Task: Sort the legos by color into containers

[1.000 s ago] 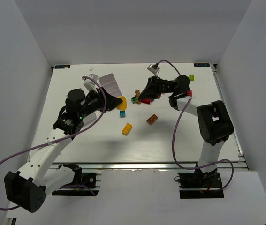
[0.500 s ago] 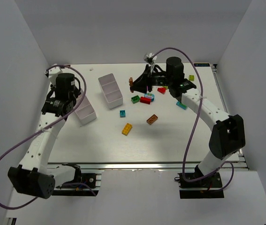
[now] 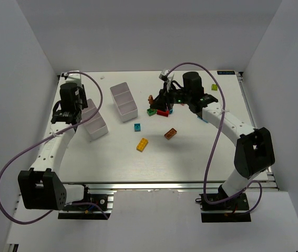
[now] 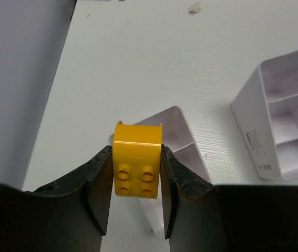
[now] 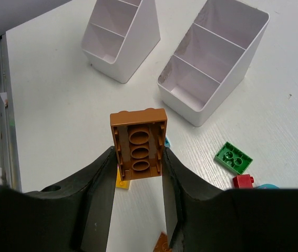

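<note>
From above, the left arm point(image 3: 70, 102) is in the upper left of the frame, beside the outer bin point(image 3: 95, 125). A second ago it reached over the middle of the table with a yellow shape at its tip. Its fingers are hidden under the wrist here. The right gripper point(image 3: 154, 99) was well above the cluster of loose bricks a second ago. It still sits above them at upper centre, with the brown brick point(image 3: 151, 98) at its tip. The green brick point(image 3: 152, 111) and red brick point(image 3: 163, 112) lie just under it. The inner bin point(image 3: 124, 100) stands to its left.

In the left wrist view, the left gripper point(image 4: 135, 156) is partly closed, both fingers pressed flat against the sides of the curved yellow brick point(image 4: 137, 168). The brick hangs at centre frame over the outer bin point(image 4: 176, 131) (which of its three compartments lies below, I cannot tell). The inner bin point(image 4: 288, 113) is at the right edge.

In the right wrist view, the right gripper point(image 5: 138, 152) is partly closed and clamps the brown brick point(image 5: 138, 143) by its long sides, hollow underside facing the camera. It is held off the table, with the inner bin point(image 5: 214, 58) at upper right and the outer bin point(image 5: 120, 37) at upper left, both well apart from it.

Both arms seem to have gone from picking to carrying. No brick shows in any compartment, so sorting looks barely begun: the yellow appears ready to drop, while the brown has some way to travel.
</note>
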Available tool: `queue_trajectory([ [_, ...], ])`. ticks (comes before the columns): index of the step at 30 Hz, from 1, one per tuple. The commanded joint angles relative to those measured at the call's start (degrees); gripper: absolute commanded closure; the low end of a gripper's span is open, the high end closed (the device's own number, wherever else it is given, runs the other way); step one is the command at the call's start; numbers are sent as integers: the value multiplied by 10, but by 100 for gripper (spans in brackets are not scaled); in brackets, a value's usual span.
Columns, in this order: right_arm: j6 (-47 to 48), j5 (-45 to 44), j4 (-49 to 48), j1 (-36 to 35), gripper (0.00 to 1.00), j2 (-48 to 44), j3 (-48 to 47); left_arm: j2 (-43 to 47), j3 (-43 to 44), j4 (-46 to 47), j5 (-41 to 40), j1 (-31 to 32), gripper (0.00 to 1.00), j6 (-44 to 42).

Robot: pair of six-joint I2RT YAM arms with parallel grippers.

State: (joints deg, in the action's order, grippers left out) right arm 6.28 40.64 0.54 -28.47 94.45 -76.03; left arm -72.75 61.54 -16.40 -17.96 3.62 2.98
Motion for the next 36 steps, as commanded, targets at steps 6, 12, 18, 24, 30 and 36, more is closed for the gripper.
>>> queue_trajectory([
  [6, 28, 2, -19, 1, 100, -29, 8, 20, -42, 142, 349, -35, 100, -203],
  [12, 28, 7, -19, 2, 100, -28, 8, -53, 2, 82, 414, -76, 99, -267],
  [18, 26, 8, -23, 2, 100, -31, 20, -59, -11, 105, 392, -87, 96, -287],
  [24, 28, 9, -22, 3, 100, -30, 18, -83, -4, 98, 379, -91, 94, -312],
  [30, 24, 13, -21, 3, 100, -29, 17, -100, 2, 81, 363, -93, 88, -342],
  [36, 25, 15, -17, 3, 98, -29, 13, -110, 2, 87, 339, -96, 83, -353],
])
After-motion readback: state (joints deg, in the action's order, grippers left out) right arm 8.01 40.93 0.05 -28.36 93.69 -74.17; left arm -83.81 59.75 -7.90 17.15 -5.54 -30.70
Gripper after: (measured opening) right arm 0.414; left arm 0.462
